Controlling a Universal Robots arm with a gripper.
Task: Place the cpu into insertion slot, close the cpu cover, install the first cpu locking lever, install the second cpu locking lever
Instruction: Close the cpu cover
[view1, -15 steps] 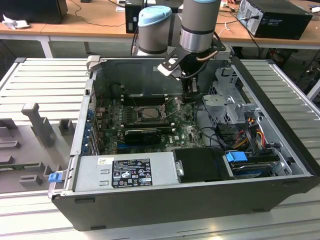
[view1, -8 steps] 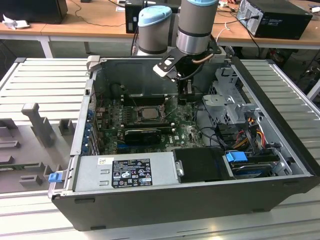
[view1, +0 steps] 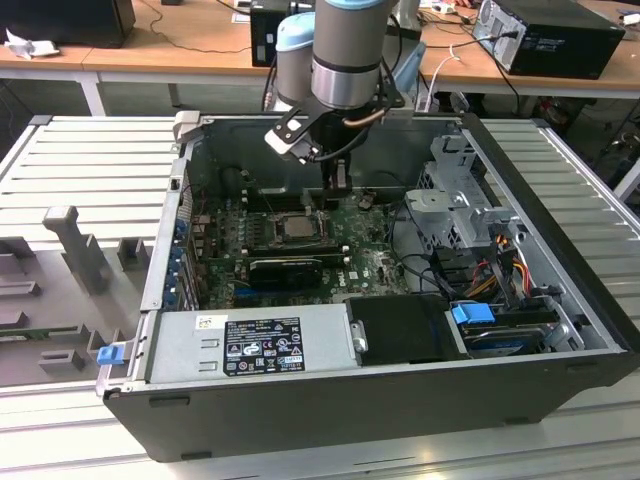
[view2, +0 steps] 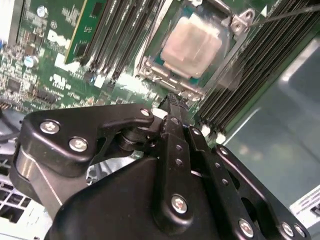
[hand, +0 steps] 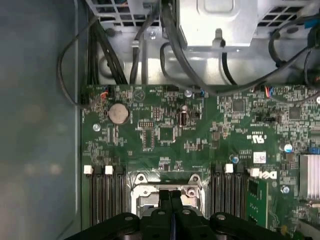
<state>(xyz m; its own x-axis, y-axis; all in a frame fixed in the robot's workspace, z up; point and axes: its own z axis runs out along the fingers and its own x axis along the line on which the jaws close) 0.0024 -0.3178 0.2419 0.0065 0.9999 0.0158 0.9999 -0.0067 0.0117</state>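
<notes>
The cpu (view2: 192, 42) lies flat in the insertion slot (view1: 272, 232) on the green motherboard, pale face up. The silver cpu cover (view2: 176, 85) lies down around it, and the chip shows through its window. A thin metal lever rod (view2: 287, 14) runs off from one socket corner. My gripper (view2: 172, 100) is shut with its black fingers pressed together and nothing visible between them. Its tip hovers at the socket's edge, beside the cover's rim. In the first wrist view the gripper (hand: 171, 194) sits right at the socket's metal frame (hand: 145, 190). In the exterior view the gripper (view1: 337, 180) hangs just behind the socket.
Black memory slots (view2: 120, 30) flank the socket on both sides. A long black finned card (view1: 285, 268) lies in front of it, and a power supply (view1: 250, 345) fills the case front. A metal drive cage (view1: 455, 200) and loose cables (view1: 500, 260) stand on the exterior view's right.
</notes>
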